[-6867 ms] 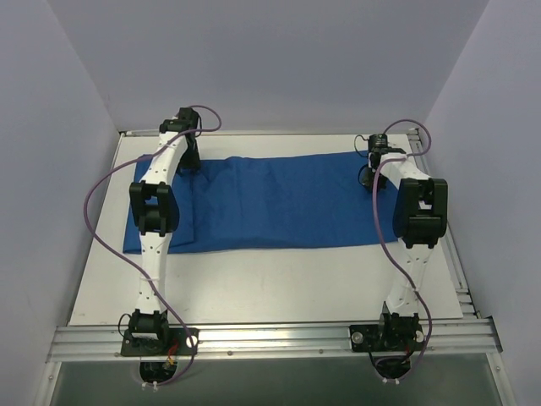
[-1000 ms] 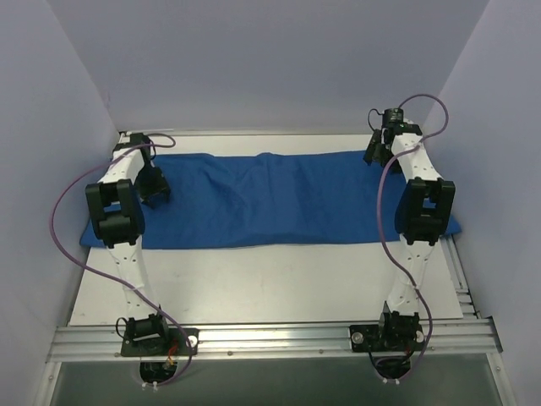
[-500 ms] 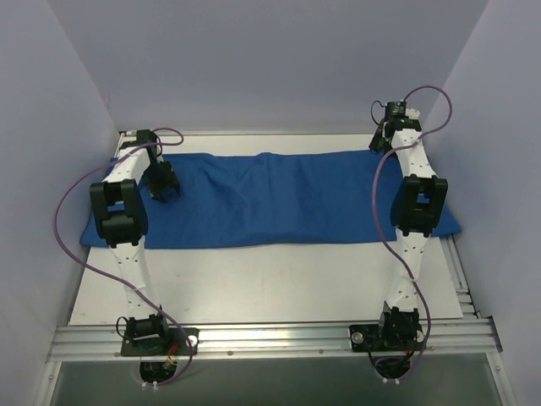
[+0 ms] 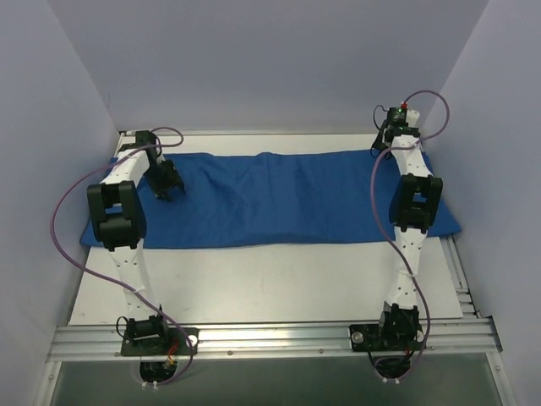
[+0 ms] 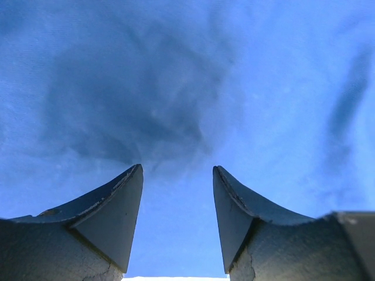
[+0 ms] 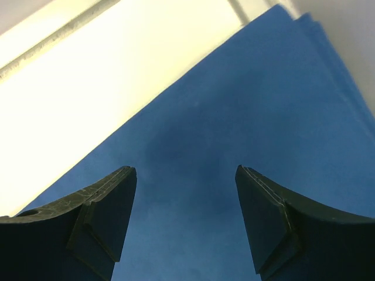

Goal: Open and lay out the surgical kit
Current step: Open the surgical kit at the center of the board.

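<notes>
The left gripper (image 4: 170, 189) has its two fingers spread, with nothing between them. In the left wrist view the left gripper (image 5: 177, 170) points down at blue fabric, and a soft dark shadow lies on the fabric just ahead of the tips. Whether the tips touch the fabric cannot be told. From above, it sits over the left end of the blue cloth wrap (image 4: 279, 199), close to the far left corner of the worktop (image 4: 270, 283).

The right gripper (image 4: 379, 149) is also spread and holds nothing. In the right wrist view the right gripper (image 6: 184, 170) hangs over the cloth wrap (image 6: 234, 117) close to its far edge. The pale worktop (image 6: 88, 76) shows bare beyond that edge. At the upper right of this view the cloth's corner shows several stacked layers. From above, this gripper is near the far right corner of the worktop.

The cloth wrap (image 5: 176, 88) lies flat as a long band across the far half of the worktop. It reaches from the left edge to the right edge, and its near right corner runs onto the side rail (image 4: 457, 272). Light wrinkles cross its middle. The near half of the worktop is white, and each arm carries a purple cable (image 4: 61, 222).
</notes>
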You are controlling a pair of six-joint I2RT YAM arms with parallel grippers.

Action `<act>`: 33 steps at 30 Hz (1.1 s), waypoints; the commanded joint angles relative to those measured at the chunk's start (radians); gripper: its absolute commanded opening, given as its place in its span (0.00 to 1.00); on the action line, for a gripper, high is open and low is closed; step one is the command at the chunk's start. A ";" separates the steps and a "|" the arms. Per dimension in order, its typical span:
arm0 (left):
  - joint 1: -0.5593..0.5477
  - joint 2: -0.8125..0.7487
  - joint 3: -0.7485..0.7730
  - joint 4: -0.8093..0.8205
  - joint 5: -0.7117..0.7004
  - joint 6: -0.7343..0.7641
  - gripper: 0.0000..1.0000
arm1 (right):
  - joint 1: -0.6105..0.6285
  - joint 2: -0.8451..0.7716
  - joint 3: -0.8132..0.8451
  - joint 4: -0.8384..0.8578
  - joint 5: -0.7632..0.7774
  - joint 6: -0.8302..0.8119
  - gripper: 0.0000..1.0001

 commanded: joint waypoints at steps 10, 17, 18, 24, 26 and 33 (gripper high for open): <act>-0.006 -0.084 -0.039 0.071 0.086 -0.022 0.60 | 0.057 0.084 0.059 0.141 0.021 -0.049 0.66; -0.011 -0.078 -0.022 0.071 0.098 -0.015 0.60 | 0.077 0.091 0.072 0.135 -0.055 -0.017 0.63; -0.014 -0.076 -0.014 0.070 0.100 -0.015 0.60 | 0.086 0.090 0.095 0.127 -0.051 -0.016 0.64; -0.051 -0.052 0.038 0.056 0.072 -0.032 0.60 | 0.147 0.090 0.158 0.083 -0.083 0.026 0.76; -0.063 -0.035 0.076 0.038 0.070 -0.037 0.61 | 0.163 0.067 0.125 0.135 -0.170 0.014 0.77; -0.072 -0.036 0.083 0.047 0.069 -0.043 0.61 | 0.299 0.099 0.217 0.192 -0.432 0.021 0.76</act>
